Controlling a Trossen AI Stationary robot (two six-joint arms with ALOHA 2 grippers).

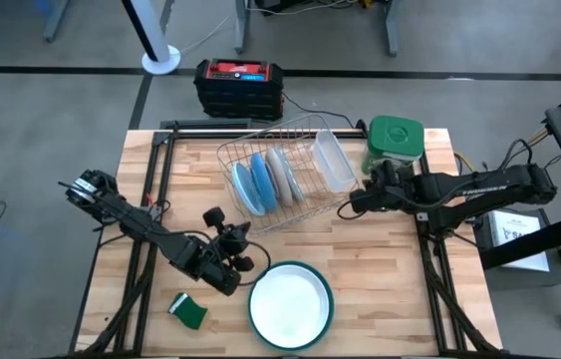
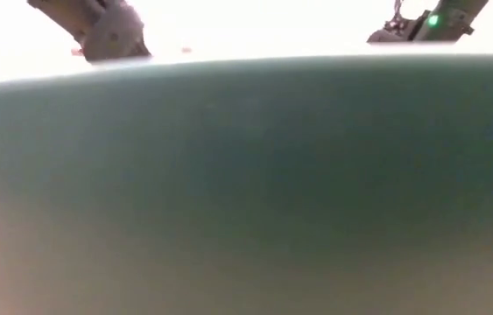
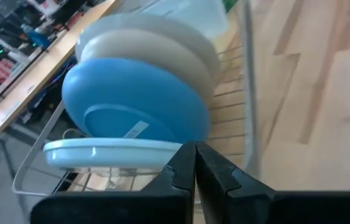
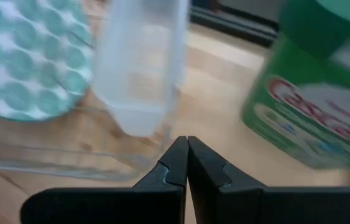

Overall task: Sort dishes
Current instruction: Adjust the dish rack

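Left gripper (image 1: 241,261): jaws closed, empty, near table middle beside large teal-rimmed plate (image 1: 291,303). Right gripper (image 1: 352,204): jaws closed, empty, by wire rack (image 1: 282,172) w/ blue plates (image 1: 249,185), table rear.

Green sponge (image 1: 189,310) lay on wood table (image 1: 380,289) just left of left gripper. Green tub (image 1: 396,143) stood just behind right gripper, beside wire rack (image 1: 290,160).

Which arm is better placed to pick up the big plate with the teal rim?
Probably the left: its hand, shut, sits right beside the teal-rimmed plate. The right hand is farther off, by the dish rack.
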